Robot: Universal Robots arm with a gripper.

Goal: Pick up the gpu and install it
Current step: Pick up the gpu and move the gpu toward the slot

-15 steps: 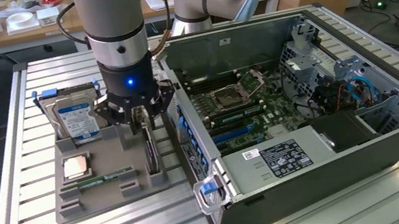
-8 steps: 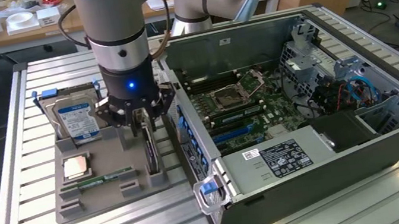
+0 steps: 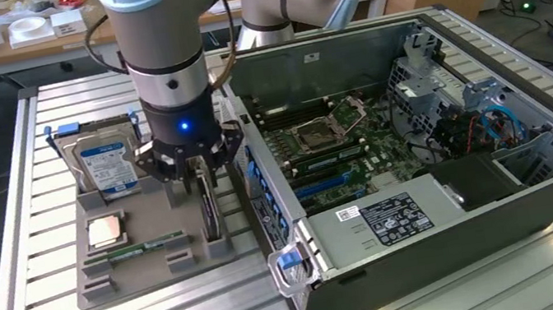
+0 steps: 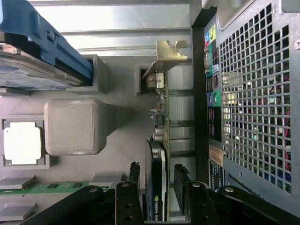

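gripper (image 3: 199,185): spread wide, a finger on each side of the gpu (image 4: 161,112), pinching nothing.
gpu: stands on edge in the tray (image 3: 151,270), directly under my tool.
handling: I judge it light, stiff and fragile; I'd grip its flat faces at the cooler block (image 4: 154,164), clear of the bracket (image 4: 171,49).

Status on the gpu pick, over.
Gripper open, fingers either side of the gpu. It stands on edge in the tray slot, not lifted. Nothing blocking.

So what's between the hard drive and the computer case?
The gpu, on edge in the grey tray, open fingers either side; the exterior view shows it.
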